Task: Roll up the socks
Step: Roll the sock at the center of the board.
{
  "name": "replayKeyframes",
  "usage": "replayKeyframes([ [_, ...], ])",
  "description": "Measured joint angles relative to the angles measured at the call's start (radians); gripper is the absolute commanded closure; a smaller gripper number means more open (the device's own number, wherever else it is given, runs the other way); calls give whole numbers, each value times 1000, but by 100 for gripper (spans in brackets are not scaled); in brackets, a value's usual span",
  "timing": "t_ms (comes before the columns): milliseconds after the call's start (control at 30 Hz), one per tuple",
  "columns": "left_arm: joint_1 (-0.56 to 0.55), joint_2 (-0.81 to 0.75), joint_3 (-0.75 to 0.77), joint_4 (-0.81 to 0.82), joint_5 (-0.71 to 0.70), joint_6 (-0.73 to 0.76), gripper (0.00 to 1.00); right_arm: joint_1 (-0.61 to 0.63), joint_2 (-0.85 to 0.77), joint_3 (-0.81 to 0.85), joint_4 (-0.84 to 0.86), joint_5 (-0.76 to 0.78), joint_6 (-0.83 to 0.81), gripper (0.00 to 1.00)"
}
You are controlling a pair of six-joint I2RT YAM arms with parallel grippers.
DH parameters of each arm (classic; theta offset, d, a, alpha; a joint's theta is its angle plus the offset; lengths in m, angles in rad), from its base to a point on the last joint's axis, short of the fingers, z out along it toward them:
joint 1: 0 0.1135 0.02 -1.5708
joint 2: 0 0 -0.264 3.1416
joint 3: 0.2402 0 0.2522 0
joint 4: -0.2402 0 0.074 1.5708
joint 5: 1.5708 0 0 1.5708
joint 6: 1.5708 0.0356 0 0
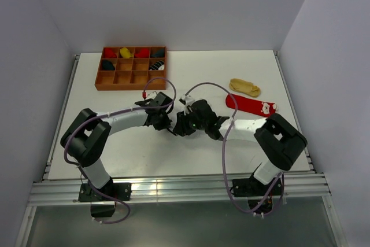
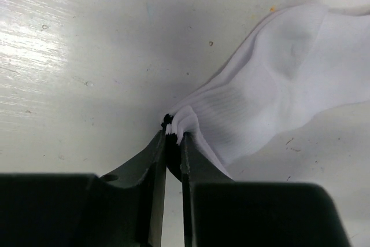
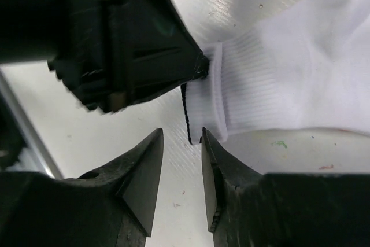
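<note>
Now my left gripper (image 2: pixel 173 138) pinches the bunched cuff of the white sock (image 2: pixel 277 79) on the table (image 1: pixel 144 154), my right gripper (image 3: pixel 182 148) facing it, jaws parted, empty, both arms folded inward, red sock (image 1: pixel 251 106) and tan sock (image 1: pixel 244 88) by my right forearm.

No legible text, label, brand or number in any view. White pattern on the red sock (image 1: pixel 250 105) is too small to resolve as lettering. The white sock (image 2: pixel 277 85) shows ribbing and a black edge at its cuff.
</note>
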Motion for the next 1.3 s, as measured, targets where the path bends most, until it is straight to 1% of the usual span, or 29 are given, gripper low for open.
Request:
replayKeyframes([
  [167,0,25,56,-83,5,34,89,96,-51,-59,36,199,-111,55],
  [300,0,48,96,-130,13,60,89,147,-54,-92,59,297,-168,55],
  [433,0,65,124,-160,24,81,89,185,-54,-95,89,360,-210,55],
  [767,0,84,148,-181,47,109,89,251,-39,-91,134,431,-271,57],
  [1100,0,88,155,-188,51,113,89,265,53,-70,148,450,-288,57],
  [1300,2,89,158,-190,49,116,88,271,97,-36,157,481,-290,60],
])
